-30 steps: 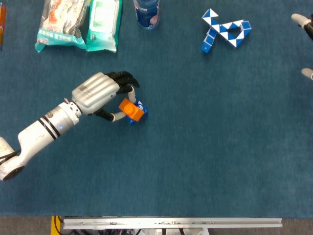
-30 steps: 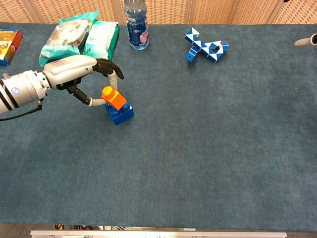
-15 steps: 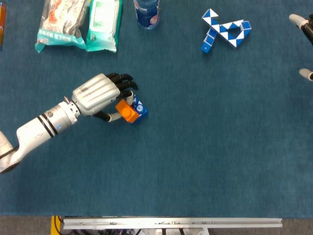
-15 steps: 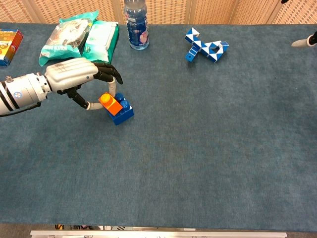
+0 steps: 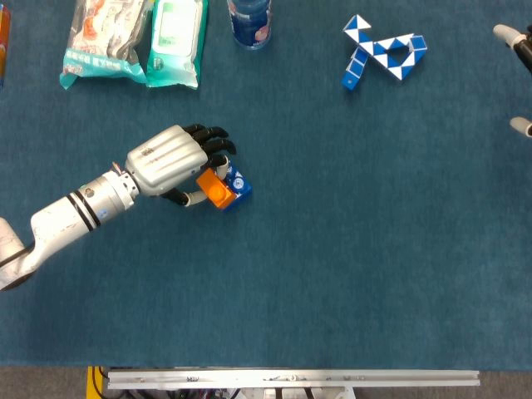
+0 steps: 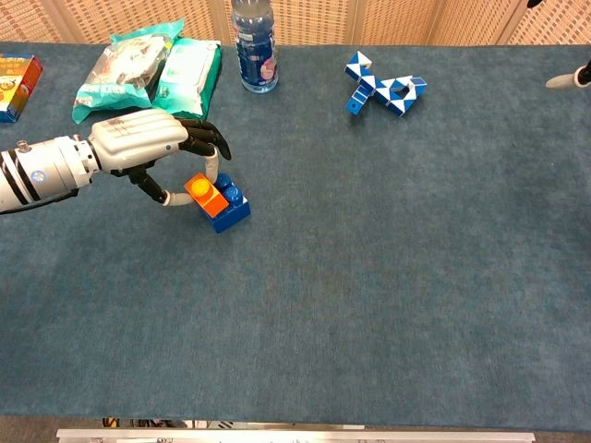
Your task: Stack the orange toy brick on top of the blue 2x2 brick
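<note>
Bench: covered in dark blue cloth [image 6: 388,277]; a woven tan panel runs along its far edge in the chest view.
Orange toy brick [image 6: 207,195]: bright orange, small, one round stud showing on top; sits on the left part of the blue brick, slightly askew to it. Whether it is pressed fully home cannot be told.
Blue 2x2 brick [image 6: 233,208]: deep blue, studs bare on its right side, resting flat on the cloth left of the bench's middle; a pale mark shows on its upper face in the head view [image 5: 237,184].
Left hand [image 6: 152,148]: silver back, black fingers; thumb and a finger pinch the orange toy brick from either side, the other fingers curled above it.
Right hand [image 5: 519,50]: only pale fingertips at the right edge, well apart from the bricks; its state cannot be told.
Far edge, left: a snack packet and a pack of wet wipes side by side.
Far edge, middle: a bottle [image 6: 254,46] with a blue label.
Far edge, right: a blue-and-white twist puzzle [image 6: 383,90].
</note>
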